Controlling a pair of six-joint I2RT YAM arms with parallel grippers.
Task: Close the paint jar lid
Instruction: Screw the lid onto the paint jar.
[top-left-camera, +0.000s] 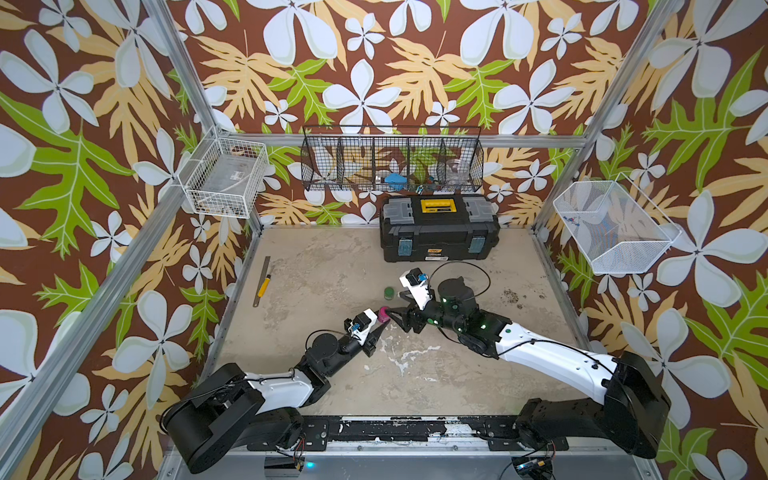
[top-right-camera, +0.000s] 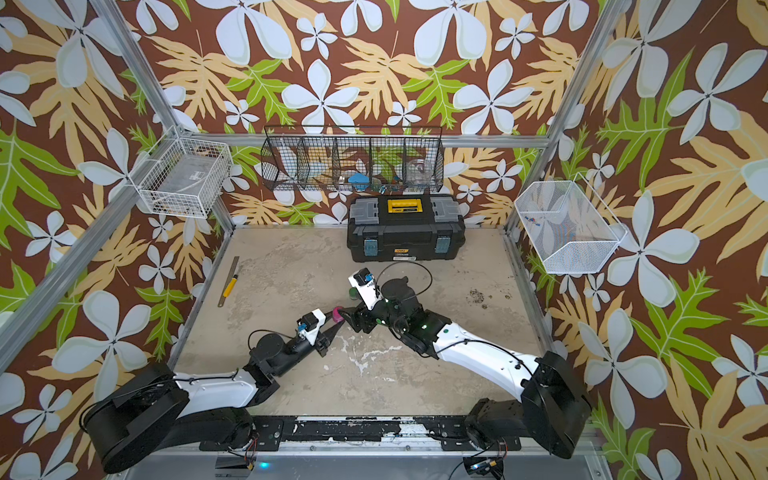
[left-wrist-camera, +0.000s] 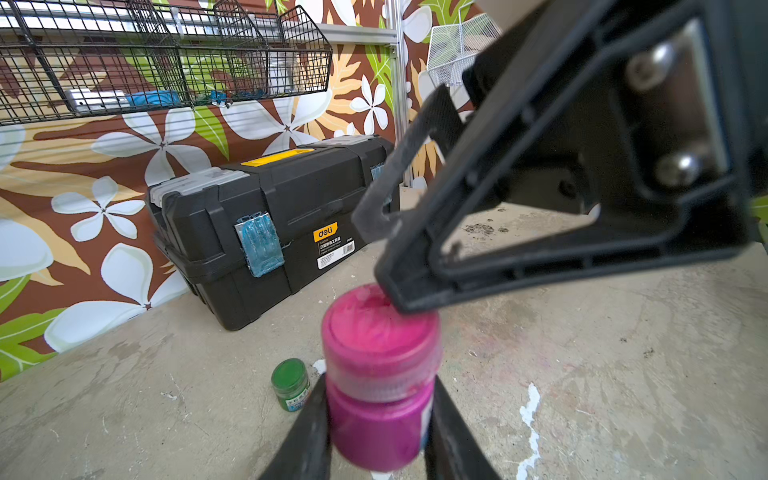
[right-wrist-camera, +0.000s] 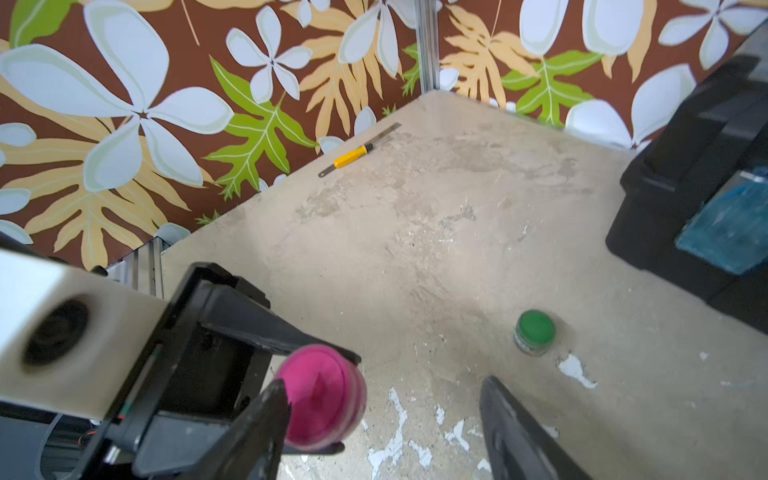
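Two paint jars: pink jar (left-wrist-camera: 376, 432) in left claw (left-wrist-camera: 379, 390), green jar (left-wrist-camera: 291, 384) apart.

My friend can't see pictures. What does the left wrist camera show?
A pink paint jar, lid on, is clamped in the left gripper while one finger of the open right gripper meets the lid's top. Behind stand a green jar and a black toolbox.
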